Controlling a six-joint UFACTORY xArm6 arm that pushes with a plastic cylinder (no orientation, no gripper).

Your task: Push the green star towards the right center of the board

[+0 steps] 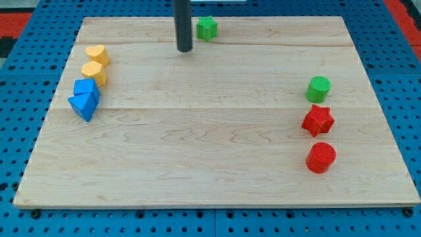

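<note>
The green star [206,27] lies near the view's top edge of the wooden board [210,151], a little left of centre. My tip [184,49] stands just to the star's lower left, a short gap away and not touching it. The rod rises straight up out of the view's top. At the view's right, a green cylinder [318,88] sits at about mid height.
Below the green cylinder are a red star [318,120] and a red cylinder [321,157]. At the view's left, a yellow heart [97,54], a yellow block [94,72], a blue block [85,87] and a blue triangle [83,105] form a close column.
</note>
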